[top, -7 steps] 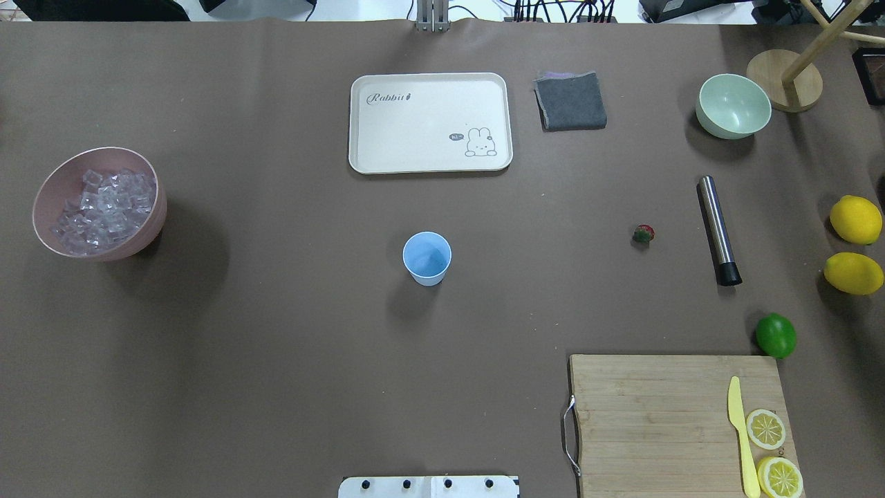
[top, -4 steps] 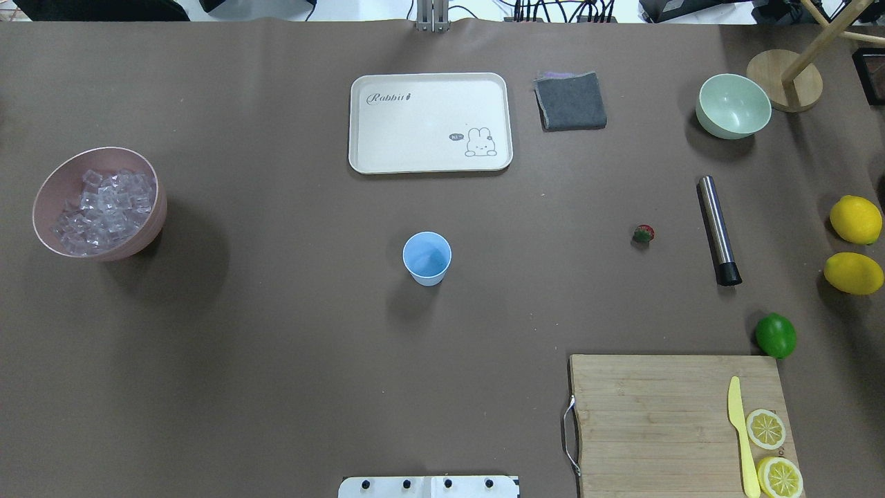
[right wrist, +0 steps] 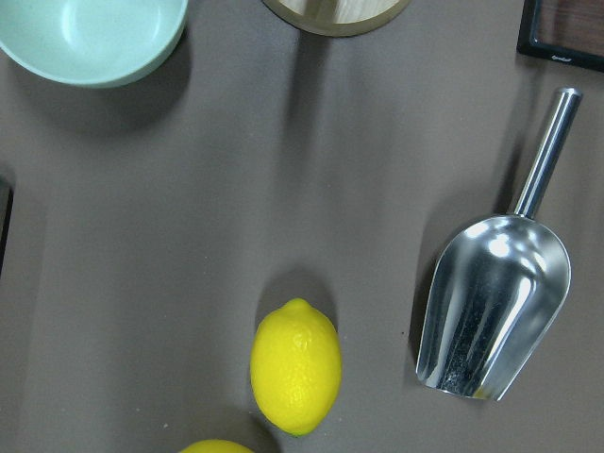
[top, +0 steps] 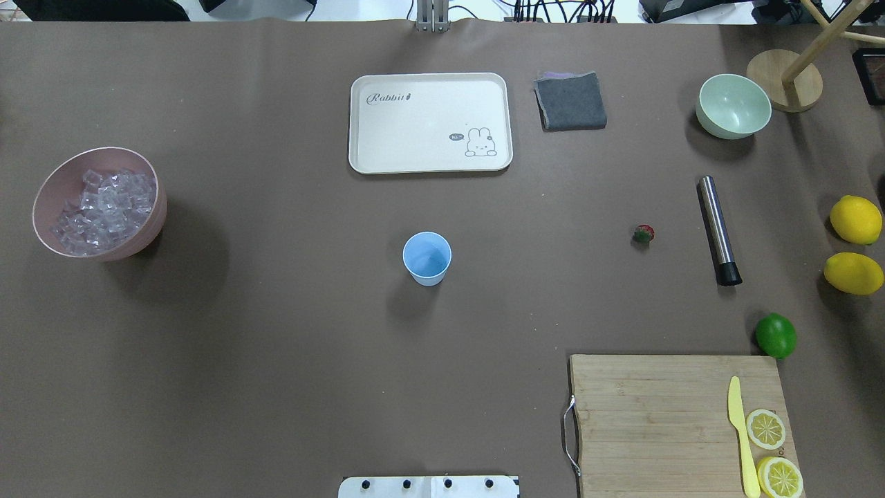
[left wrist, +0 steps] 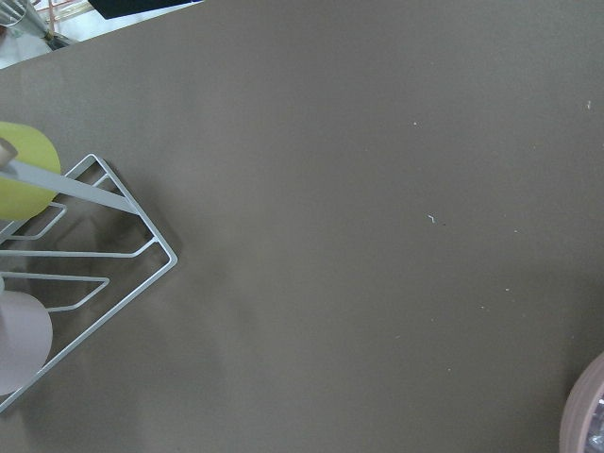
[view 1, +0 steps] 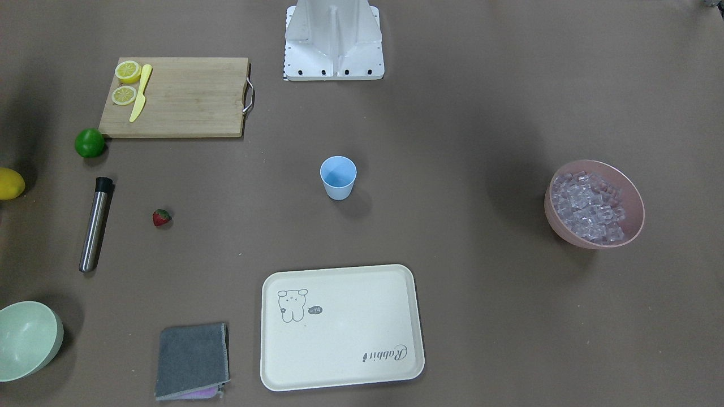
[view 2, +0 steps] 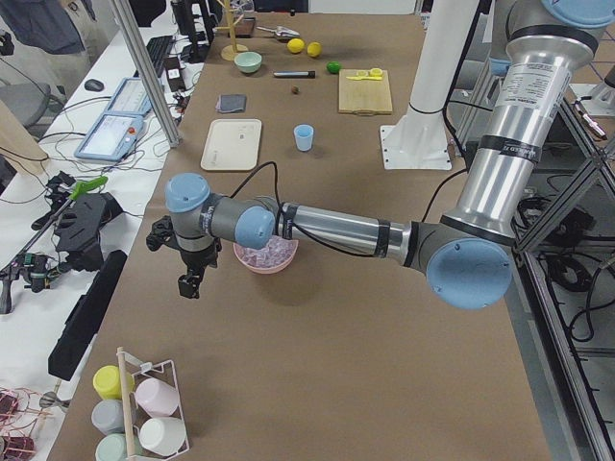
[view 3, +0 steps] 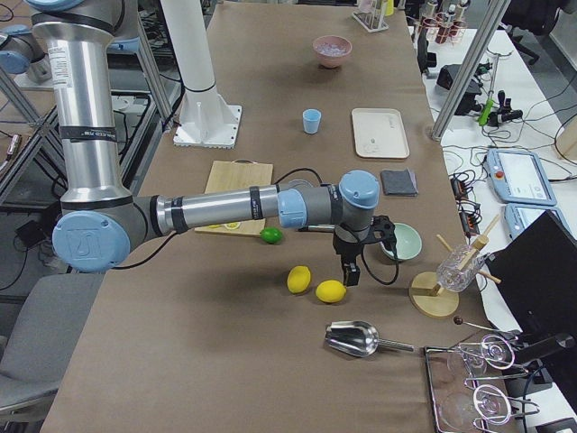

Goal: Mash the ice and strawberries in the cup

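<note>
Strawberry (top: 644, 234) looks small, soft and probably slick, so I'd pinch it lightly across its red sides, though whether my right gripper (view 3: 350, 273) is spread I cannot tell.

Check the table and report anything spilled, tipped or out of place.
Nothing stands out. The cup stands upright and looks empty, the ice is all inside the pink bowl, and the strawberry lies by itself on the table. No spill shows.
</note>
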Motion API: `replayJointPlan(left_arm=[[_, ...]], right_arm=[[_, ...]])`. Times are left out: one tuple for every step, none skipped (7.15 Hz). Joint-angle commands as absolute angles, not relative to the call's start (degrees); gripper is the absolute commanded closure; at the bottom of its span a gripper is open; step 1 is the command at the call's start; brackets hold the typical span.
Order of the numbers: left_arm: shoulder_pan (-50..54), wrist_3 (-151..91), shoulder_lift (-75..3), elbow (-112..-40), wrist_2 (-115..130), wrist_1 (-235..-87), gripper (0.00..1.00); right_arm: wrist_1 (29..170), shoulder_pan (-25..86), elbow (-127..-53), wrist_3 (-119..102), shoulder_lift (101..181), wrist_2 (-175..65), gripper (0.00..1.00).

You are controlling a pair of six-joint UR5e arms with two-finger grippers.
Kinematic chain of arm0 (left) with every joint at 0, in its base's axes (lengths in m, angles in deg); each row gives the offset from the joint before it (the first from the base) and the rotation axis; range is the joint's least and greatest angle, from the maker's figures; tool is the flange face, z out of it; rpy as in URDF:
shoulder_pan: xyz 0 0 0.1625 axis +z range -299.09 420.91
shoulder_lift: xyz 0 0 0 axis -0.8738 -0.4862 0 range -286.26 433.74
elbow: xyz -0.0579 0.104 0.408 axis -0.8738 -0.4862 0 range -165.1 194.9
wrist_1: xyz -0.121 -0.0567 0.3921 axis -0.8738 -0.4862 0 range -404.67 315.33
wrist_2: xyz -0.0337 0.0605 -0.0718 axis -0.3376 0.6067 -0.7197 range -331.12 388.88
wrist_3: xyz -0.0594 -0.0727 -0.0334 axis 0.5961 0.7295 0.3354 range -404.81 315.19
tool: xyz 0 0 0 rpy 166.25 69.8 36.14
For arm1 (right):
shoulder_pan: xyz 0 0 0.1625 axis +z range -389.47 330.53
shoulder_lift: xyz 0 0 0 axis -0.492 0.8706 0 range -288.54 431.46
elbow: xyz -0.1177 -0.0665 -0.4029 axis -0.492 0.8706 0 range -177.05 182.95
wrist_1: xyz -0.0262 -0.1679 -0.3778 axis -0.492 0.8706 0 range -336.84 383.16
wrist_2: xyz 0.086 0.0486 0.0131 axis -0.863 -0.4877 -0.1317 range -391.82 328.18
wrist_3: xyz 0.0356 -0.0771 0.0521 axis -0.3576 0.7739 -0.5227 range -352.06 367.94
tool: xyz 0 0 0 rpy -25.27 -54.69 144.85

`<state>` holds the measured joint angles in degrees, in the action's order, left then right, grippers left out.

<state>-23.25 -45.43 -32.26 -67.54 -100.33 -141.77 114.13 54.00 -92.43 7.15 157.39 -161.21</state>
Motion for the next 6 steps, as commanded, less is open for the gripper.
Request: replayJointPlan(left_arm=[[-23.21,-45.43,-31.38,-67.45,-100.4,-141.62,0.02],[-23.64,-45.43,-31.29,-67.54,-100.49,-141.87,0.02],[-23.64,-45.34,-31.38,-67.71,-100.4,-141.53,0.02],[-23.65,-45.34,-31.38,-67.63,-100.32,-141.44,0.02],[-23.65,-45.43,-31.29,-67.54,-100.14,-141.52,0.02],[-23.65,-45.34,-31.29,-67.28,-100.05,-141.61,0.02]], right_arm=[[114.22,54.02,-92.41,7.15,157.07,-161.11,0.0],[114.22,53.94,-92.41,7.15,156.98,-161.11,0.0],[114.22,54.02,-92.5,7.15,156.98,-161.11,0.0],[114.22,54.02,-92.59,7.06,156.89,-161.02,0.0],[114.22,53.94,-92.5,7.06,156.8,-161.02,0.0],[114.22,53.93,-92.59,7.06,156.8,-161.11,0.0]])
